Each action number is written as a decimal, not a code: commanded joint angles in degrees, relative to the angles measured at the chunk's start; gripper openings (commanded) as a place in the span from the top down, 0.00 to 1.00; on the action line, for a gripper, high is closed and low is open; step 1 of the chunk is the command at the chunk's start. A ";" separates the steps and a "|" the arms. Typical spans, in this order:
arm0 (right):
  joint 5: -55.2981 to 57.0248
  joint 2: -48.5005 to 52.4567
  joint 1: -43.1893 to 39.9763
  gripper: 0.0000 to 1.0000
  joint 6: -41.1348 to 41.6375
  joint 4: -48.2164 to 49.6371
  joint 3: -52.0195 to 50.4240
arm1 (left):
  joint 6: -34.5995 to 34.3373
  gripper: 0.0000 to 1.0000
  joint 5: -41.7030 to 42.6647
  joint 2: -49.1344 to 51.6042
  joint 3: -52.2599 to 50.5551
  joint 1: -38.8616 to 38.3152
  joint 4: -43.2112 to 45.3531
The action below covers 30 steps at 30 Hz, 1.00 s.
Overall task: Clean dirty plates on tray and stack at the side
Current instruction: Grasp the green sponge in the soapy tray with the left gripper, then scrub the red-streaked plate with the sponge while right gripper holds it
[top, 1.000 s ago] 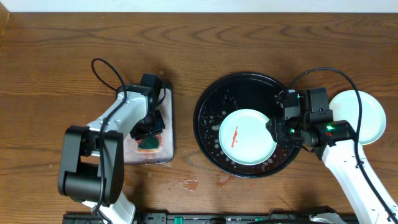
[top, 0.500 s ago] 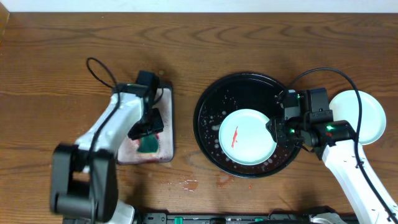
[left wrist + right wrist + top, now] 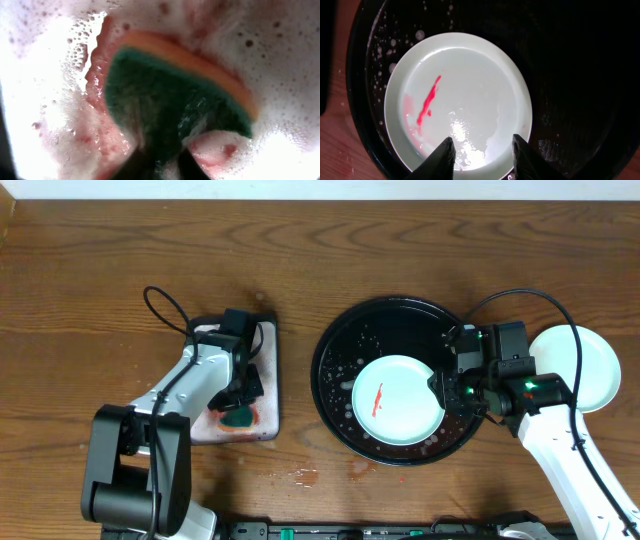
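Left arm folded in close, wrist pitched down; left gripper (image 3: 241, 395) pinched on the sponge (image 3: 170, 100). Right arm reaching inward, right gripper (image 3: 482, 159) facing down, fingers (image 3: 444, 156) spread apart.

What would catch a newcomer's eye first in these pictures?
The red sauce streak on the pale mint plate, lying in the round black tray, stands out most. Next comes the green-and-orange sponge in pink foam on the small rectangular tray, under the left tool. A second mint plate lies on the wood table at the right.
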 commanded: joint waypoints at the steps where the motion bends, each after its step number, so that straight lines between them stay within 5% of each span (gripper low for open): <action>1: -0.66 -0.39 0.46 0.65 0.37 -0.09 0.96 | -0.04 0.92 0.31 1.05 0.79 0.28 -0.59; 5: 1.97 -0.39 0.46 0.68 1.49 -0.33 0.96 | -0.04 0.93 0.31 -0.92 6.88 0.28 -6.64; 9: 10.69 -0.13 -0.28 0.73 11.72 -0.04 0.81 | -0.07 0.93 0.52 -3.23 14.78 0.00 -14.64; 14: 10.47 2.62 -1.38 0.74 12.26 0.52 0.79 | -0.07 0.93 7.76 -6.23 22.01 -3.15 -20.17; 20: 6.75 8.72 -1.36 0.73 7.28 0.59 0.79 | -1.29 0.92 17.94 -7.89 22.29 -11.15 -14.53; 30: 0.76 20.92 -2.05 0.81 3.56 5.49 0.79 | -5.70 0.92 17.62 -2.54 21.49 -26.58 0.00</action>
